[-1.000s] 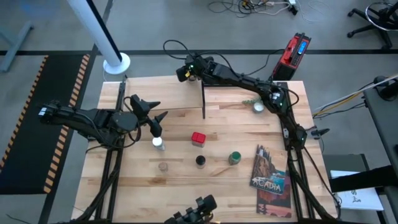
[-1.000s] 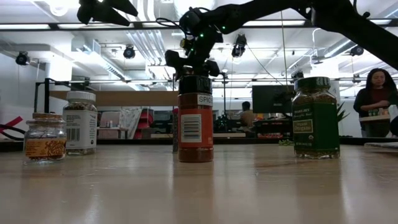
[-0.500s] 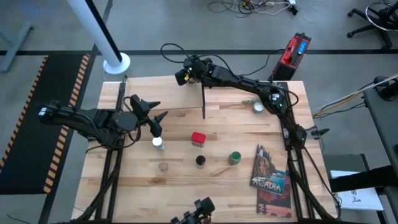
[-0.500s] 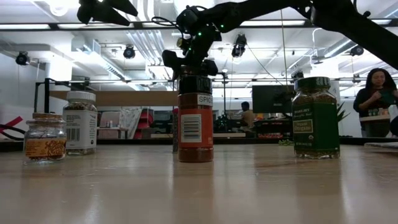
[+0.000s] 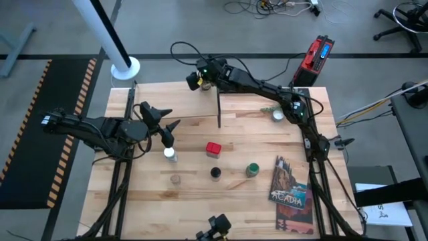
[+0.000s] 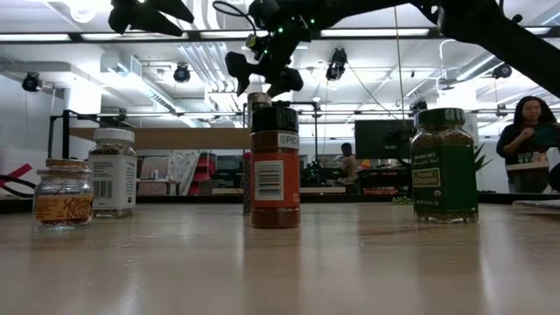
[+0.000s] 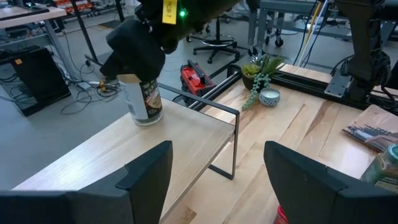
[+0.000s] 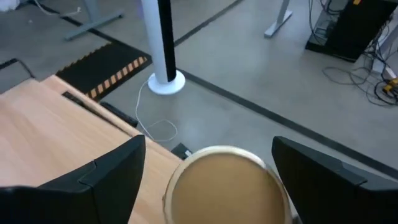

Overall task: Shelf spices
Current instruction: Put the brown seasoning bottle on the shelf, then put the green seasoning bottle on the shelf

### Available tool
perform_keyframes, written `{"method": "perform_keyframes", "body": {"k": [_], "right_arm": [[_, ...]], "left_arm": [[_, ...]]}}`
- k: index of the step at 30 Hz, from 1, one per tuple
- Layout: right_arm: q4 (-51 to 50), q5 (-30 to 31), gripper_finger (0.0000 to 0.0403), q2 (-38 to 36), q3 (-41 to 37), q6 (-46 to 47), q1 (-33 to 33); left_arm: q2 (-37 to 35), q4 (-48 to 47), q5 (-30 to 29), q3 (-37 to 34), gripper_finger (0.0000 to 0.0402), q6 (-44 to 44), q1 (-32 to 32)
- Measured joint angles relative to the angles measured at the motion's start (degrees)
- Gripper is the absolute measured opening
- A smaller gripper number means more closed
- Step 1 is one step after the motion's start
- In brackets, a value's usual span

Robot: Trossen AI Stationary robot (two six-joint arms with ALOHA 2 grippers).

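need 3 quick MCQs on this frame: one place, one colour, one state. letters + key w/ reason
1. Where does the tan canister stand?
A. on the shelf
B. on the book
C. on the tabletop beside the green-lidded jar

2. What colour is the square tin?
A. blue
B. red
C. yellow

3. What state is the left end effector in?
A. shut on the white-capped jar
B. shut on the square tin
C. open, holding nothing

Key:
1 A: the tan canister stands upright on the shelf top.
2 B: the square tin shows red on the tabletop.
3 C: the left end effector has its fingers spread with nothing between them.
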Motion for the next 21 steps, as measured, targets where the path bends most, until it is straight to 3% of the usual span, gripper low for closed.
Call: {"method": "perform_keyframes", "body": {"k": [6,13,21], "right_arm": [[-5.9,0.4,0.0328,-1.25,0.68,-1.95,-0.12],[-11.62,0.35,0.033,-5.64,0.73,-12.66,0.74],[-13.3,-6.42,0.033,-12.09,0.83,-18.49,0.79]], "left_arm": [[-0.02,-0.07,0.0,0.0,0.0242,0.04,-0.02],[-0.02,-0.74,0.46,0.0,0.0242,0.02,-0.02],[-0.02,-0.47,0.25,0.0,0.0242,-0.32,-0.02]]}}
